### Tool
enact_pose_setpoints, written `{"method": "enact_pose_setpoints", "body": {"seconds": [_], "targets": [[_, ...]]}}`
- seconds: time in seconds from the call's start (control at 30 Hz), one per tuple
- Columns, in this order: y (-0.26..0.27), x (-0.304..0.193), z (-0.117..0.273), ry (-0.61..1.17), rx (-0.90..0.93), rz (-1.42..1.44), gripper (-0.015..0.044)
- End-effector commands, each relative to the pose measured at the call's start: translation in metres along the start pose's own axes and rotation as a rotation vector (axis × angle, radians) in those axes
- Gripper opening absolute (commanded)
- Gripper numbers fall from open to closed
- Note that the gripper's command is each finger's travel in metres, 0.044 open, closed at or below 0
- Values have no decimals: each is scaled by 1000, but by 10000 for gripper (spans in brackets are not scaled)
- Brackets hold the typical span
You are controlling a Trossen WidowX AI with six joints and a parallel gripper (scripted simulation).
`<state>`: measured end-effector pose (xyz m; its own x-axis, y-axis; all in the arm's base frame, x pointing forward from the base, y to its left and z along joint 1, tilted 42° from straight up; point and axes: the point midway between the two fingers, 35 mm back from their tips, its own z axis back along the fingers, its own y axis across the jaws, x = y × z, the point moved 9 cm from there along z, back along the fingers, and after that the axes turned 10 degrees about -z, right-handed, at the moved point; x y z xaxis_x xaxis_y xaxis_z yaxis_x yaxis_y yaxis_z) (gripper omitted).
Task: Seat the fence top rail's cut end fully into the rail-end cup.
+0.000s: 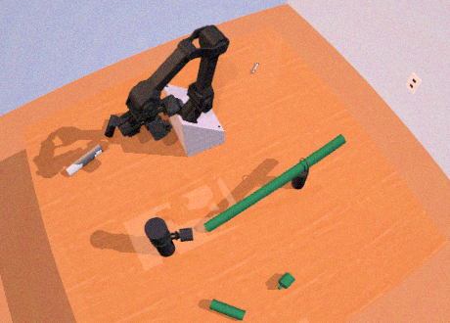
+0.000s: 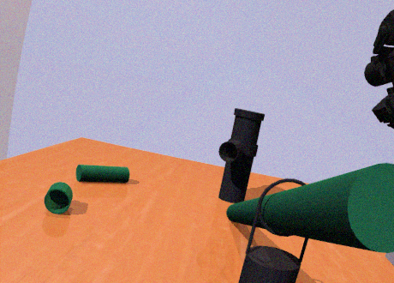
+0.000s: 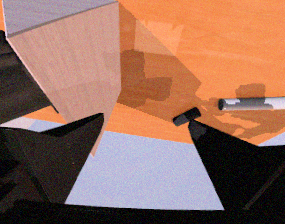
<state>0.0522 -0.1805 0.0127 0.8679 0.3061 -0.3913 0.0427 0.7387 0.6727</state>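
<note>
The green rail (image 1: 254,197) (image 2: 325,213) passes through the wire loop of the loop cap on the short black post (image 1: 298,182) (image 2: 269,265). Its far end is outside the black rail-end cup (image 1: 186,234) (image 2: 228,151), with a gap between them, and lies lower than the cup in the exterior view. The cup's open mouth faces the rail side. It hangs from the brace band (image 2: 253,151) on the big black post (image 1: 157,229) (image 2: 247,129), somewhat below the post cap (image 2: 249,114). My gripper (image 3: 146,120) is open and empty, far from rail and cup.
The arm (image 1: 168,72) is folded over its pale wedge base (image 1: 205,138) (image 3: 69,65). A white tube (image 1: 84,161) (image 3: 254,104) lies beside it. A short green cylinder (image 1: 227,309) (image 2: 103,173) and a green cap (image 1: 287,280) (image 2: 65,192) lie beyond the rail. A small metal piece (image 1: 255,68) lies behind the arm.
</note>
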Motion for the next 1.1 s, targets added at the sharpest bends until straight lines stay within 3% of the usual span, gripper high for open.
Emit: {"method": "enact_pose_setpoints", "body": {"seconds": [0.0, 0.3, 0.6, 0.77, 1.07], "targets": [[7, 32, 27, -181, -145, -115, 440], [43, 102, 80, -590, -248, -211, 440], [123, 164, 122, -929, -62, -92, 440], [163, 180, 131, -989, 72, -4, 440], [164, 180, 131, -990, 76, -2, 440]]}}
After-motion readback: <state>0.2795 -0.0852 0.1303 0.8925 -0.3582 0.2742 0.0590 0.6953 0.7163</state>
